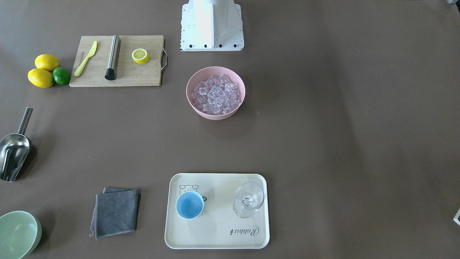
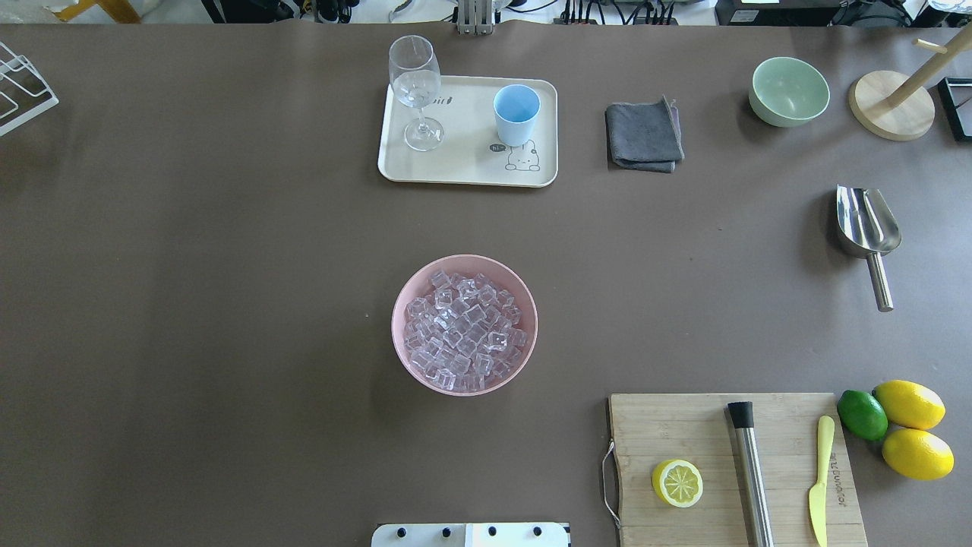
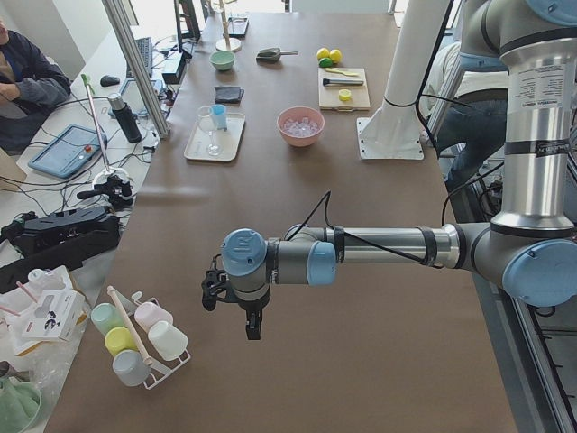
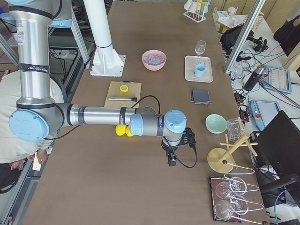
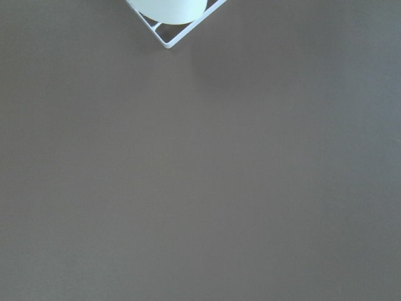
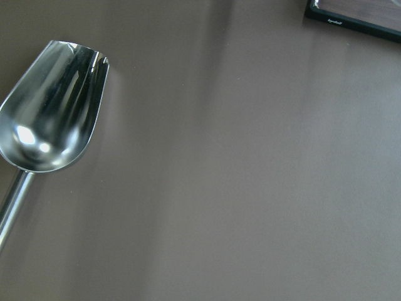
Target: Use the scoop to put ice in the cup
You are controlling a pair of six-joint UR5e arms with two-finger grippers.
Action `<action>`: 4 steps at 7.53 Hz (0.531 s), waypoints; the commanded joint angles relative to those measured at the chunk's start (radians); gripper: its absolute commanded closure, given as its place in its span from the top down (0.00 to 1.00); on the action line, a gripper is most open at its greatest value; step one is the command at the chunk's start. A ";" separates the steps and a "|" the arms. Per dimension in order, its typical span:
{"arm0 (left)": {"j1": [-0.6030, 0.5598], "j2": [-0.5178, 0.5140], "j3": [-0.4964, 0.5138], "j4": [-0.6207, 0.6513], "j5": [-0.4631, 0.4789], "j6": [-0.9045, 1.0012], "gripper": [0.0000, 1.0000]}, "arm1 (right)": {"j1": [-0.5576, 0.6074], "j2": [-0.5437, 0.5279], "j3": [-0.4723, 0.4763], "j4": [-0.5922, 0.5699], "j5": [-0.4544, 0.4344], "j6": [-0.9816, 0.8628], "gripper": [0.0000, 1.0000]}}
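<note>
The ice (image 1: 215,94) is a heap of clear cubes in a pink bowl (image 1: 215,68) at the table's middle, also in the overhead view (image 2: 463,330). The light-blue cup (image 1: 189,205) stands upright on a cream tray (image 1: 215,233), seen too from overhead (image 2: 516,114). The steel scoop (image 2: 868,224) lies flat on the table on the robot's right, and its trough fills the right wrist view's upper left (image 6: 53,110). My left gripper (image 3: 236,308) and right gripper (image 4: 172,159) hang over the table's far ends. I cannot tell whether they are open or shut.
A stemmed glass (image 1: 248,199) shares the tray. A grey cloth (image 1: 116,212) and a pale-green bowl (image 1: 18,233) lie beside it. A cutting board (image 1: 125,73) holds a steel rod (image 1: 113,57), a knife and a lemon half, with lemons and a lime alongside.
</note>
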 commanded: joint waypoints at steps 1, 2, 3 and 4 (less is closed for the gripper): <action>0.001 -0.002 0.000 0.000 0.000 0.000 0.98 | -0.059 -0.001 0.034 0.003 0.029 0.183 1.00; 0.000 0.000 -0.001 0.000 0.000 0.000 0.98 | -0.111 -0.003 0.043 0.006 0.028 0.240 1.00; 0.000 0.000 -0.003 0.002 0.000 0.000 0.98 | -0.174 -0.001 0.063 0.008 0.019 0.327 1.00; 0.000 0.000 -0.006 0.002 0.000 0.000 0.98 | -0.257 0.006 0.095 0.008 0.016 0.482 1.00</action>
